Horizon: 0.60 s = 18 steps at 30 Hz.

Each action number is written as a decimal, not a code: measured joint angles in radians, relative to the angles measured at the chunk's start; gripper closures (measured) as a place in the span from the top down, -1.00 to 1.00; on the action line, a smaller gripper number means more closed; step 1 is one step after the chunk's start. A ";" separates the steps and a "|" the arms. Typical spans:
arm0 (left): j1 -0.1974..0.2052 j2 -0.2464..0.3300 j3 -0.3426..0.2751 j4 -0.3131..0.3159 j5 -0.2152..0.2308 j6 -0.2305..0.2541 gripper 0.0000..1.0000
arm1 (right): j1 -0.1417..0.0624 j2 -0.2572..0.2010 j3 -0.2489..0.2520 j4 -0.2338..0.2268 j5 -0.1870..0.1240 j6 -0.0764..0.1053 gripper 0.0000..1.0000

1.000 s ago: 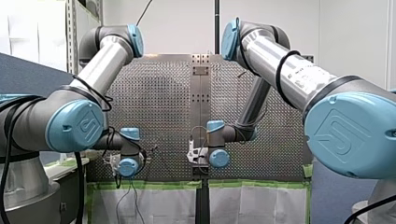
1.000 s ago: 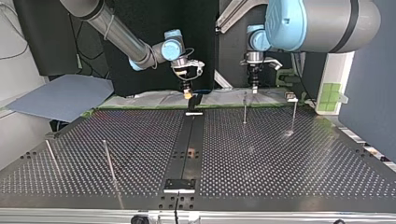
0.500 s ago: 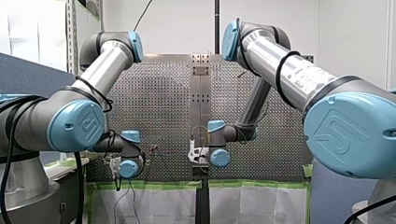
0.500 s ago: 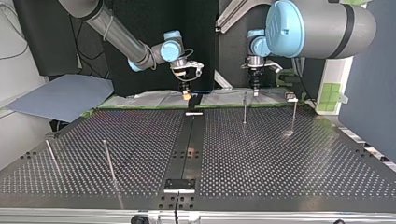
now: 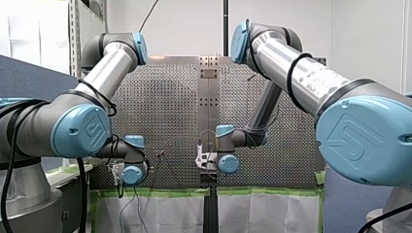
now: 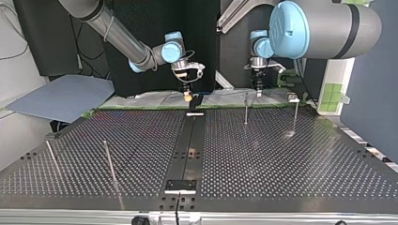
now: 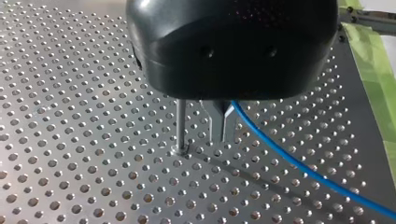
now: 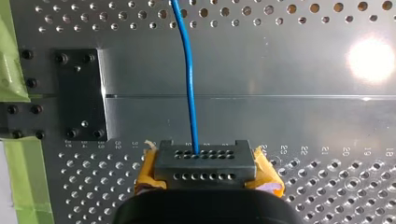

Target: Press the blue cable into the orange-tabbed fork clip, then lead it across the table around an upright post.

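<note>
Blue cable (image 8: 189,84) runs straight out over the perforated table (image 7: 70,116). My right gripper (image 8: 205,163), with its yellow pads (image 8: 268,179), is clamped on the dark block it comes out of. My left gripper (image 7: 222,126) pinches the cable, metal fingers (image 7: 215,123) closed, just beside an upright post (image 7: 180,123) with a small gap between. From there the cable trails away across the holes.
</note>
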<state>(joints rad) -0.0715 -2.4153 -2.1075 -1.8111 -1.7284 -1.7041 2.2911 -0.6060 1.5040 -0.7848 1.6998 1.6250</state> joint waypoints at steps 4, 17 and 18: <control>0.000 0.014 0.000 -0.002 0.003 0.000 -1.00 | 0.000 0.001 -0.003 0.001 0.000 0.000 -1.00; 0.002 0.025 0.040 -0.011 0.045 -0.033 -1.00 | -0.003 0.008 -0.016 0.005 0.000 0.000 -1.00; 0.003 0.024 0.043 -0.014 0.048 -0.037 -1.00 | -0.004 0.009 -0.016 0.006 0.000 0.000 -1.00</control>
<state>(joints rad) -0.0684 -2.3910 -2.0650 -1.8250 -1.6806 -1.7407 2.2868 -0.5972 1.4881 -0.7786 1.7001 1.6249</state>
